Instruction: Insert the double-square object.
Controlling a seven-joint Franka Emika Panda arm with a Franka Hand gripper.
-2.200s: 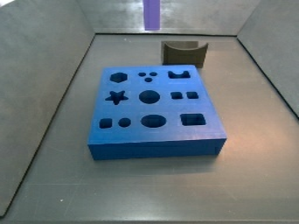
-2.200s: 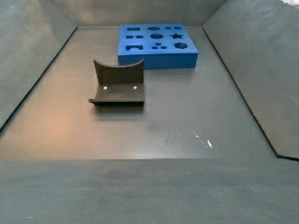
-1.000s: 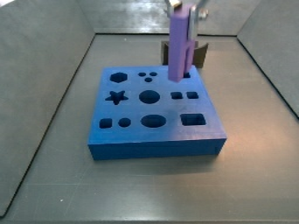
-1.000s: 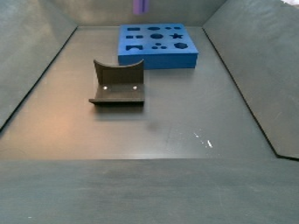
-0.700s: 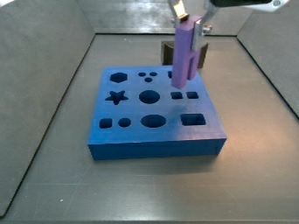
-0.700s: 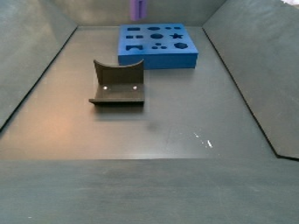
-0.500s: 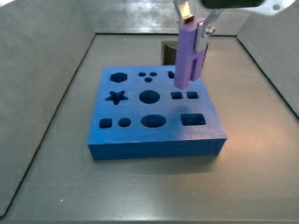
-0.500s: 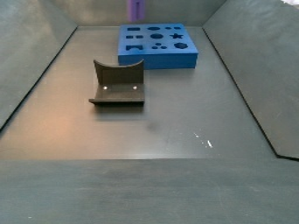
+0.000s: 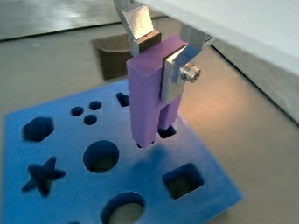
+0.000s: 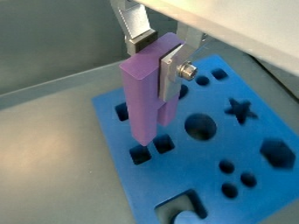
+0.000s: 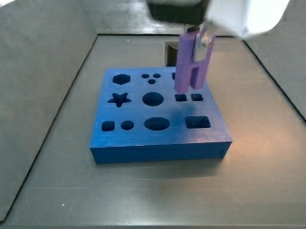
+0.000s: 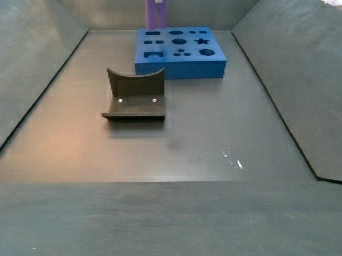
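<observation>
My gripper (image 9: 158,52) is shut on the double-square object (image 9: 149,96), a long lavender peg held upright. The peg also shows in the wrist view (image 10: 145,96) and in both side views (image 11: 191,63) (image 12: 155,12). It hangs over the blue block with shaped holes (image 9: 70,179) (image 11: 162,143). Its lower end is just above the double-square hole (image 11: 188,97) near the block's right side. I cannot tell whether it touches the block. The silver fingers (image 10: 172,66) clamp the peg's upper part. In a side view only the peg's tip shows, behind the block (image 12: 181,52).
A dark brown curved piece (image 12: 134,95) stands on the grey floor apart from the block, and shows behind the peg (image 9: 111,44) (image 11: 210,57). Sloping grey walls (image 12: 34,80) enclose the floor on all sides.
The gripper has come down with the peg from higher up to just over the block's double-square hole. The block and the brown piece have not moved.
</observation>
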